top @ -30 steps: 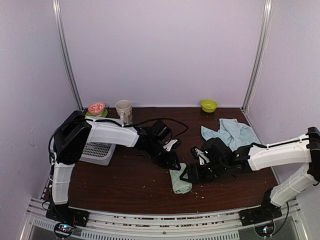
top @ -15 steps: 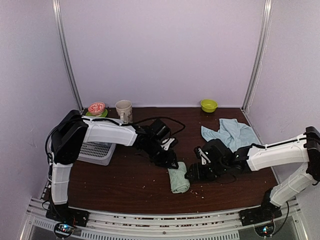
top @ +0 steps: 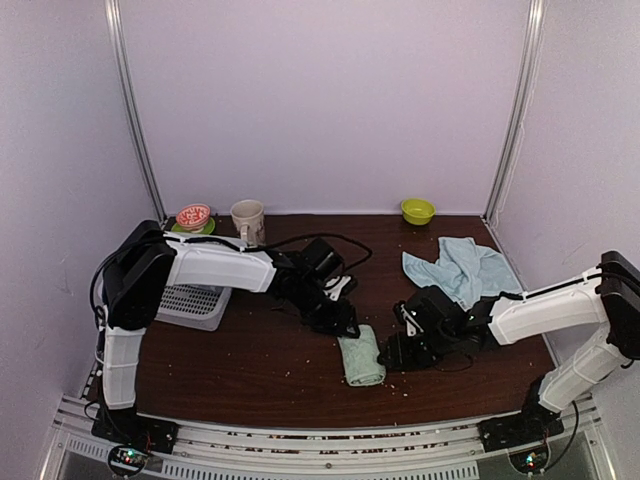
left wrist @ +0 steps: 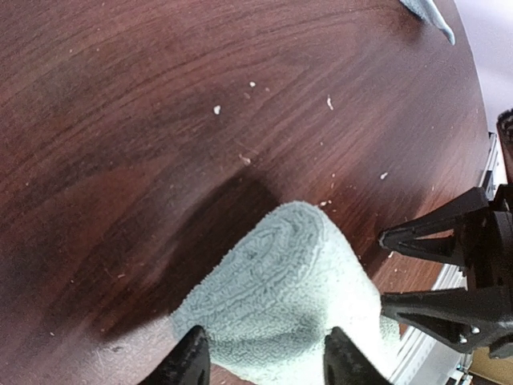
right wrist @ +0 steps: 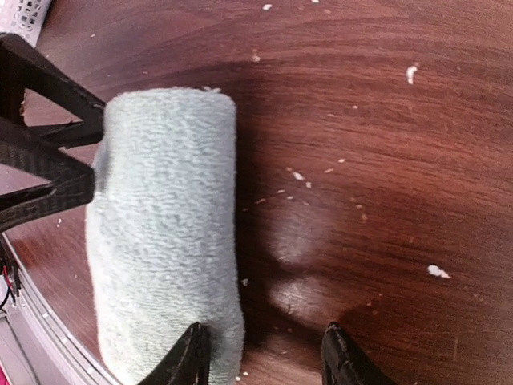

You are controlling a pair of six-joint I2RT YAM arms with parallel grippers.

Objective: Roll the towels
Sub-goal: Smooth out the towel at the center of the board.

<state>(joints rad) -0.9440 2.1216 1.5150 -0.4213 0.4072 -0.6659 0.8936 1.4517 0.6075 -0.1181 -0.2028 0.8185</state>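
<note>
While both arms crowd the top view's lower middle, the mint towel (top: 361, 360) lies rolled between left gripper (top: 343, 326) and right gripper (top: 388, 355); the blue towel (top: 462, 265) sits crumpled at right. Left wrist: fingers (left wrist: 191, 359) half-spread astride the roll's end, grip unclear. Right wrist: fingers (right wrist: 192, 357) apart over table (right wrist: 361, 160), one at the roll's edge, holding nothing.

The left arm (top: 215, 268) and right arm (top: 545, 312) stretch low and inward. The left gripper (top: 345, 326) and right gripper (top: 388, 352) sit close together, both with jaws parted.
</note>
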